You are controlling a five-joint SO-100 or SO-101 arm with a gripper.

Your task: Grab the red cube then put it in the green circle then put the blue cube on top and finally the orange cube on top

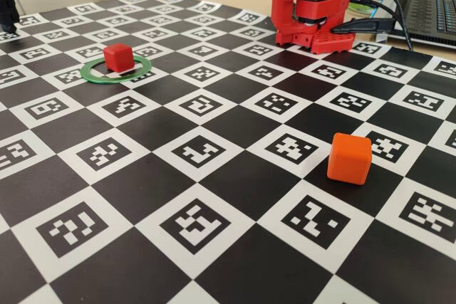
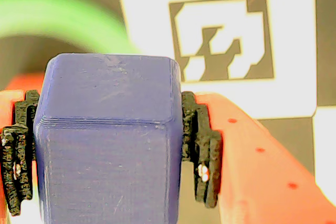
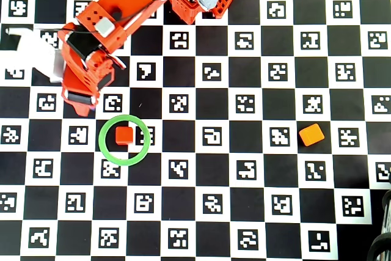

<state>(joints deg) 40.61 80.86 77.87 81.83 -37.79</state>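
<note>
From my seat, the checkered table (image 1: pixel 214 197) takes up most of the fixed view, with the arm reaching out toward the green circle (image 3: pixel 124 140), inside which the red cube (image 3: pixel 124 135) already sits, a little off centre toward the arm's side. The end effector (image 2: pixel 110 150) is clamped on the blue cube (image 2: pixel 107 140), its black pads pressing two opposite flat faces, which I judge the right hold for a small, light, stiff plastic block with rounded edges; those smooth faces could slip if the grip eases. In the fixed view the blue cube hangs well above the table, at the top edge. It looks just short of being over the red cube, though the overhead view hides it under the arm. The orange cube (image 1: pixel 350 158) lies well apart, untouched.
</note>
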